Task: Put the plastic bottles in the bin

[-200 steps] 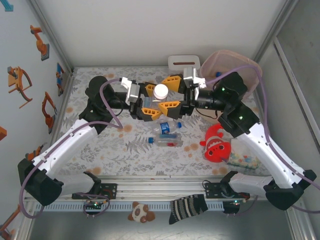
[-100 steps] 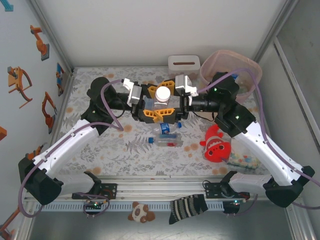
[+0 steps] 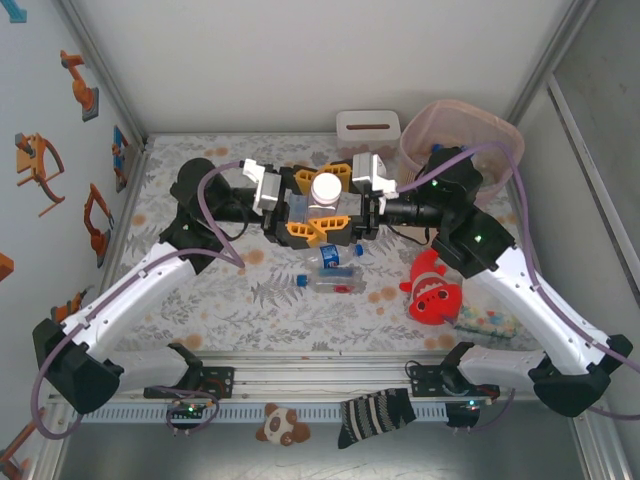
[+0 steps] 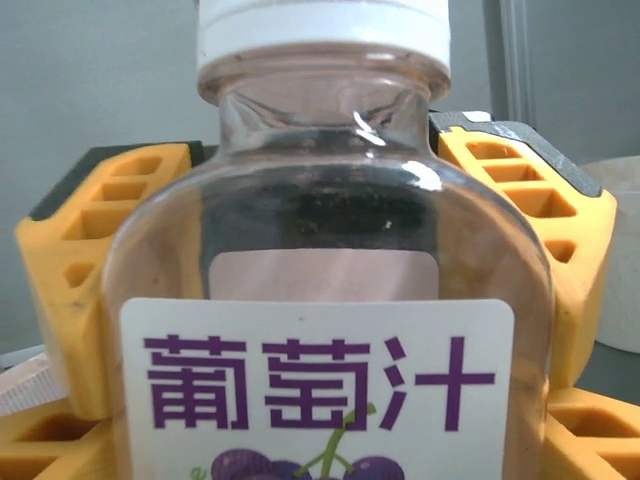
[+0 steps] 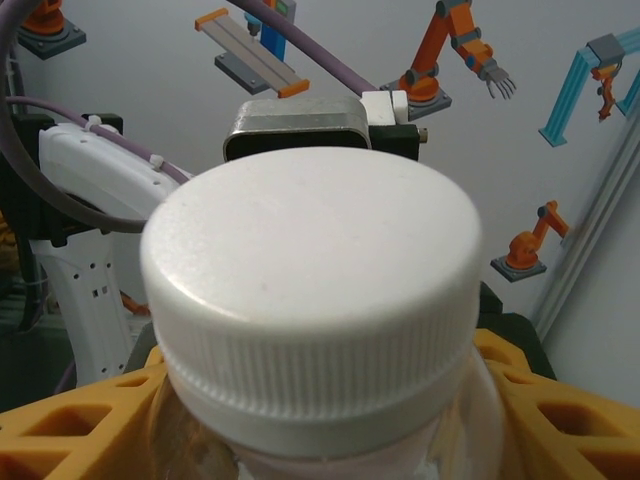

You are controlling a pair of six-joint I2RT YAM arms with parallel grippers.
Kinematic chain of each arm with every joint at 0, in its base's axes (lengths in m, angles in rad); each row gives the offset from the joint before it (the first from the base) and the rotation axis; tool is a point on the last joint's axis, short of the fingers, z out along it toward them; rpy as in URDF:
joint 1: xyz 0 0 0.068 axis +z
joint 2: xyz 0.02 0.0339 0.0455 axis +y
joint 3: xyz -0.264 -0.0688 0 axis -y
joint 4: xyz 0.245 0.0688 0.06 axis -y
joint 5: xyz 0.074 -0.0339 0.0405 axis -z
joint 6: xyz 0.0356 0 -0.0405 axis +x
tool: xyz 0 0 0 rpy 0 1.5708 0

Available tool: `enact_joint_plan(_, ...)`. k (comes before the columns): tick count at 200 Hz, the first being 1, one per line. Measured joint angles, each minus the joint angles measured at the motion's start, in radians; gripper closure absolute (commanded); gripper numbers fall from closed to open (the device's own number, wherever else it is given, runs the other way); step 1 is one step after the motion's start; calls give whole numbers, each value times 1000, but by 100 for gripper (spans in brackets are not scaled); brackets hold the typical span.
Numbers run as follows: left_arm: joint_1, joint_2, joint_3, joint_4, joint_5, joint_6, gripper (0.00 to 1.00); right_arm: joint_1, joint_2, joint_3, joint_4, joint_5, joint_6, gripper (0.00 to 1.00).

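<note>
Top cam's looking down at the table (image 3: 270, 300) from the near edge; both wrist cams are staring point-blank at one bottle (image 3: 323, 186) from opposite sides.

Cut off by the left wrist view's lower edge: grape juice bottle (image 4: 330, 300), label cropped mid-drawing. From above, body buried between left gripper (image 3: 312, 207) and right gripper (image 3: 338, 205); cannot tell whether either actually clamps it. Labels on lying bottles (image 3: 330, 270) too small to read.

Bright, even light; small glare on the bottle (image 4: 330, 300) shoulder; soft shadows.
</note>
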Motion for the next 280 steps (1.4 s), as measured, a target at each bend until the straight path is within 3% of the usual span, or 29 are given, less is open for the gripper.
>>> enact_joint_plan(34,1,-34,-14,-5,-54,15,11,0,-11,0,-2,50,0,47)
enact_joint_plan(106,85,-135,-35,-158,-168,87,9,-72,-6,51,-101,225,39,50)
enact_joint_plan(140,152,-192,-52,-272,-272,115,8,-182,25,122,-175,347,105,52)
enact_joint_plan(222,252,-228,-47,-641,-679,191,7,-492,162,309,-401,626,266,56)
enact_joint_plan(280,338,-231,-59,-719,-776,190,7,-692,304,428,-555,698,382,62)
